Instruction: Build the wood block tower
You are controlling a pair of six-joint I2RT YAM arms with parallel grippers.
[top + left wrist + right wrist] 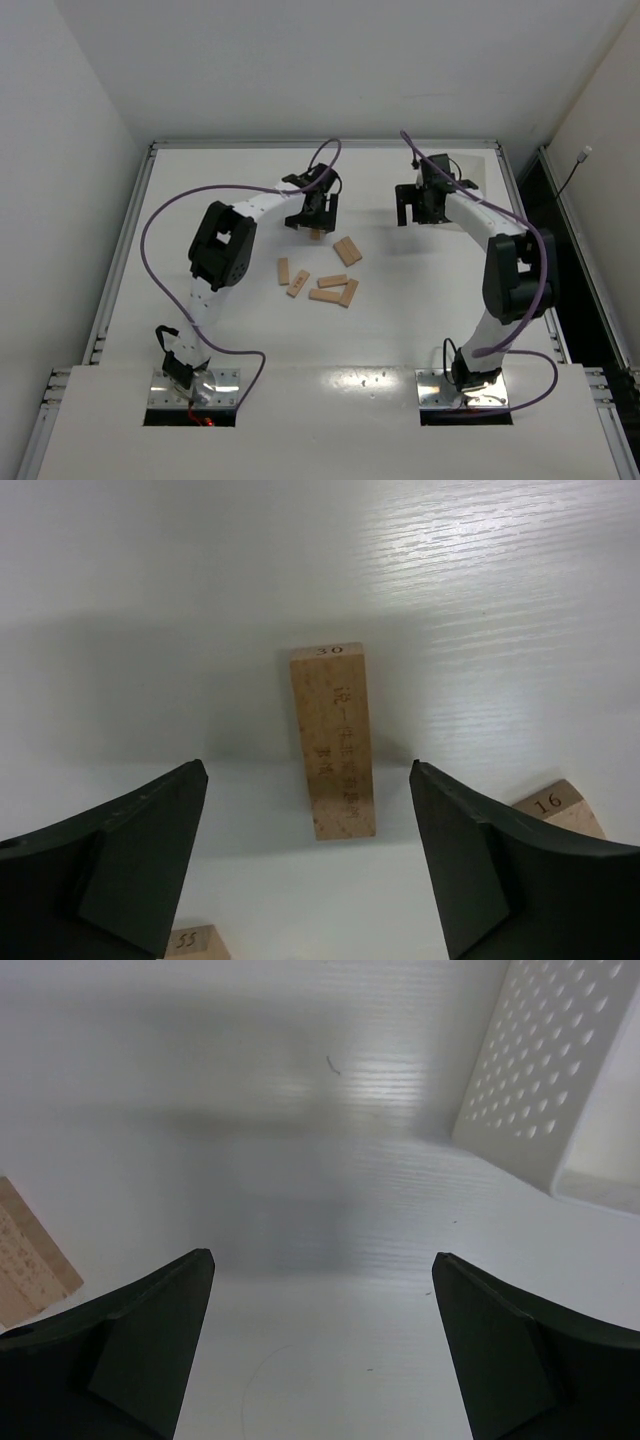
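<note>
On the far middle of the table (pixel 400 330), the left gripper (pixel 308 772) hangs wide open and empty over a wood block (pixel 333 742); the right gripper (pixel 323 1260) gapes empty too.

Soft, even white light fills my worktop (pixel 420 300) from above, leaving only faint shadows. Under my left tool (pixel 307 766) a broad grey shadow lies around the wood block (pixel 335 742), with streaky glare on the surface beyond it. My right tool (pixel 322 1255) throws a similar blurred shadow, its fingers (pixel 130 1360) dark and soft-focused.
</note>
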